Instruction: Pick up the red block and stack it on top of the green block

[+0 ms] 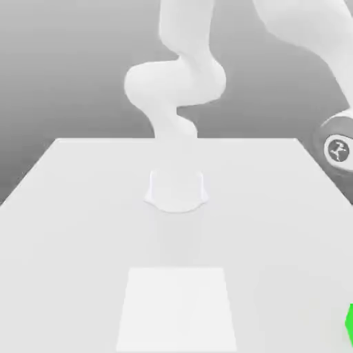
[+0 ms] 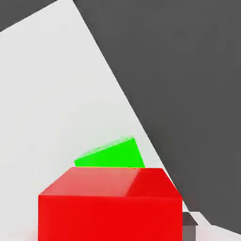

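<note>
The red block looms large and close in the hand view, with one dark fingertip of my gripper against its side. The gripper is shut on the red block. Just beyond the red block, the green block rests on the white table, partly hidden behind the red one. A sliver of the green block also peeks in at the exterior view's lower right edge.
The arm's round base stands at the middle of the table, and a wrist joint hangs at the exterior view's right. A paler square patch marks the near tabletop. The table's edge runs close past the green block, with dark floor beyond.
</note>
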`<state>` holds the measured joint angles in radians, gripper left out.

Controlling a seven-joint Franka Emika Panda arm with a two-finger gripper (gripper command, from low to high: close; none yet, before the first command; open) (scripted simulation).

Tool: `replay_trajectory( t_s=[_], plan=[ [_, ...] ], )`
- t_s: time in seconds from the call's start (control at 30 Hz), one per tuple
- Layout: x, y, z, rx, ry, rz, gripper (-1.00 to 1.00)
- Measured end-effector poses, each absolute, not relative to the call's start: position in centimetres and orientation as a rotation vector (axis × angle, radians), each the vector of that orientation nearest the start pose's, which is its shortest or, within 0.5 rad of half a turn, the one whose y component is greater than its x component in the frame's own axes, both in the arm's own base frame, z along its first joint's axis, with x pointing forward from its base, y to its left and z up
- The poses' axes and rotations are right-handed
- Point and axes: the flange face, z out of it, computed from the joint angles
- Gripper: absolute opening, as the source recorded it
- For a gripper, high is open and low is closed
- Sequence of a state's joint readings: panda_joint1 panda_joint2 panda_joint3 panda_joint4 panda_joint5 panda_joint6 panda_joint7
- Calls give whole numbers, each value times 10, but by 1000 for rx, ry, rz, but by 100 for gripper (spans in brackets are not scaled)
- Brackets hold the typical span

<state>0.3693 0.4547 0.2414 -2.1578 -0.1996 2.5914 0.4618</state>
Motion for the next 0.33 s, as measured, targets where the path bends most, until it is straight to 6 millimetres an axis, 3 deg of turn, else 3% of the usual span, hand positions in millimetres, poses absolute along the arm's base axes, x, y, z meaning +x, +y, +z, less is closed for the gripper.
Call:
replay_trajectory(
  t_s=[0.2,0.27,0.33],
  plan=[
    [460,329,183,-3107,-465,1,100],
    [460,330,200,-3107,-466,0,100],
    [460,330,229,-3107,-466,0,100]
  ],
)
